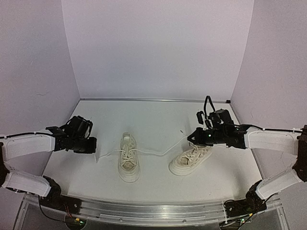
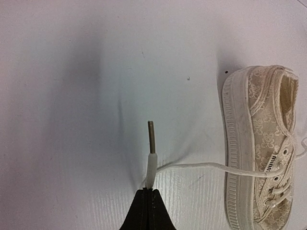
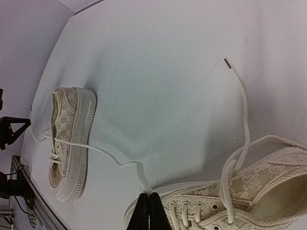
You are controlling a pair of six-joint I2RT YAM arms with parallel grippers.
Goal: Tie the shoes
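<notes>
Two cream sneakers lie on the white table, the left shoe [image 1: 128, 158] and the right shoe [image 1: 190, 159]. My left gripper [image 1: 94, 145] is shut on one lace end of the left shoe. The left wrist view shows its tips [image 2: 150, 190] pinching the lace [image 2: 206, 166] just behind the metal aglet [image 2: 151, 136], with the shoe [image 2: 261, 153] to the right. My right gripper [image 1: 191, 137] is shut on that shoe's other lace end [image 3: 144, 177], with its tips [image 3: 149, 194] just above the right shoe [image 3: 230, 206]. That lace runs back to the left shoe [image 3: 69, 143].
The right shoe's own lace [image 3: 244, 120] lies loose on the table, its aglet [image 3: 226, 61] pointing away. Lilac walls enclose the table at the back and sides. A metal rail [image 1: 153, 211] runs along the near edge.
</notes>
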